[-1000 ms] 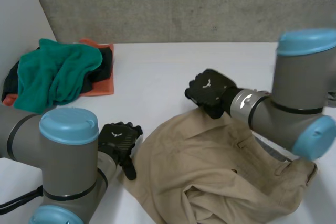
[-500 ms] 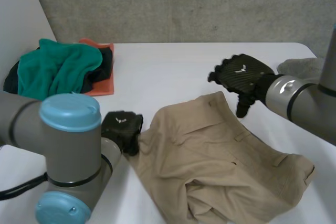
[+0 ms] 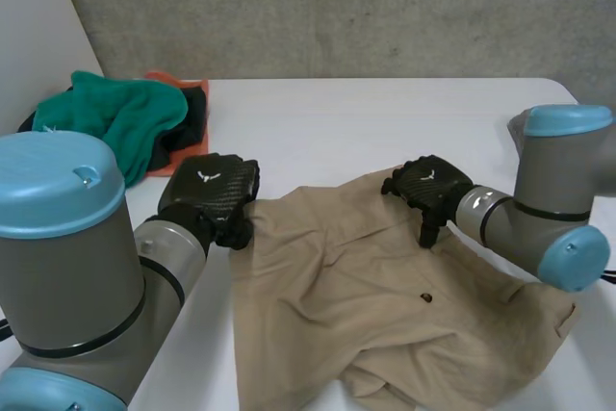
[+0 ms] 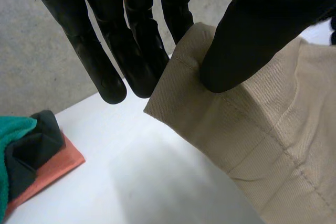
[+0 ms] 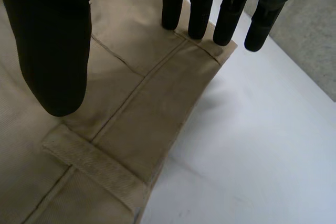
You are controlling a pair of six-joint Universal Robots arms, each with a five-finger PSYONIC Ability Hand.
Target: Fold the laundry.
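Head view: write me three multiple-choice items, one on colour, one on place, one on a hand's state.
1. The trousers are: A tan; B blue; C white.
2. The green cloth lies: A on the trousers; B far left on the table; C at the table's right edge.
3. The left robot hand: A pinches a trousers corner; B hovers open; C holds the green cloth.
Key: A, tan throughout; B, it lies beside the left arm; A, thumb and fingers clamp that corner.
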